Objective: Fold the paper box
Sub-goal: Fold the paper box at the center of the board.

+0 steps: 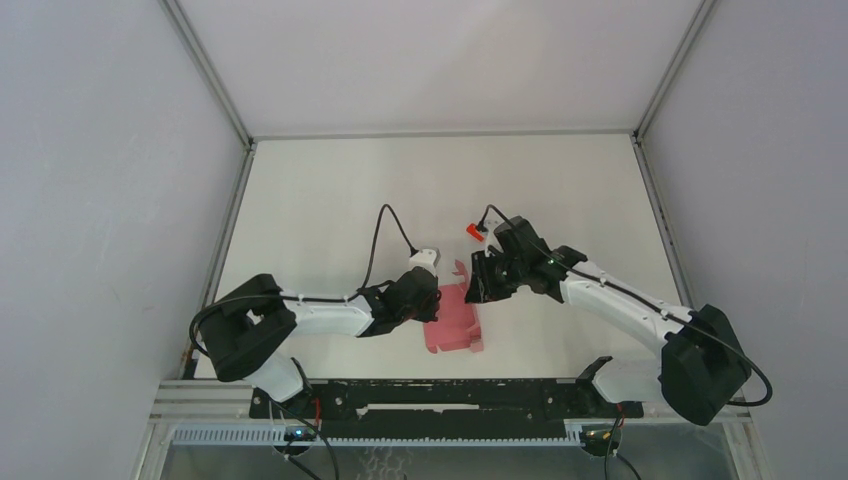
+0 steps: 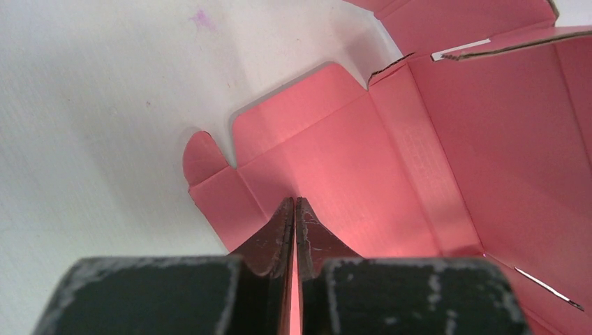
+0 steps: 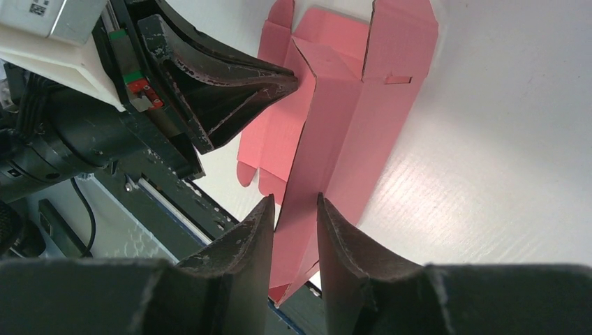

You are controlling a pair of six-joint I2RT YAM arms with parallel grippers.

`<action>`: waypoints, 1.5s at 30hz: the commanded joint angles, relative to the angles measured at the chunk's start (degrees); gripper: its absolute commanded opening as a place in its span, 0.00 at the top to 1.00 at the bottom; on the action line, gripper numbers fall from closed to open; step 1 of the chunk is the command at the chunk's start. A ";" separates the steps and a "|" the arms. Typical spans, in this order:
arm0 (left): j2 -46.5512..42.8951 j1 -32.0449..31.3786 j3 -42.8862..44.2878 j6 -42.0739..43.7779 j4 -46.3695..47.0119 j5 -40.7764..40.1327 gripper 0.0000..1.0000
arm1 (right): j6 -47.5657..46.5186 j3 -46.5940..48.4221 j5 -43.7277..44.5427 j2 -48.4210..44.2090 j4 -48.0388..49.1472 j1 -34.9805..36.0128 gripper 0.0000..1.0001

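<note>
The pink paper box (image 1: pixel 452 326) lies partly folded on the white table, between both grippers. My left gripper (image 2: pixel 294 201) is shut, and its tips press down on an inner panel of the paper box (image 2: pixel 391 160) near a crease. In the right wrist view a long panel of the paper box (image 3: pixel 349 112) stands raised. My right gripper (image 3: pixel 295 199) straddles the near end of that panel, jaws a little apart and not clamping it. The left gripper's fingers (image 3: pixel 230 84) touch the box from the left. From above, the left gripper (image 1: pixel 436 300) and right gripper (image 1: pixel 477 285) flank the box.
A tiny red piece is attached to the right wrist. The black base rail (image 1: pixel 440 395) runs close along the box's near edge. Grey walls close in the table's left, right and back.
</note>
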 commanded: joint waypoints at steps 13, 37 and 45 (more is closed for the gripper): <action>2.18 -0.05 -0.15 1.00 -3.99 1.94 0.93 | 1.04 -0.16 0.90 2.22 3.12 1.07 0.63; 2.59 -0.10 0.37 1.44 -4.00 2.52 0.93 | 0.09 -0.16 4.06 3.95 1.51 1.29 0.59; 3.02 -0.03 0.64 1.55 -3.99 2.79 0.93 | -0.42 -0.16 5.42 4.26 0.77 1.22 0.59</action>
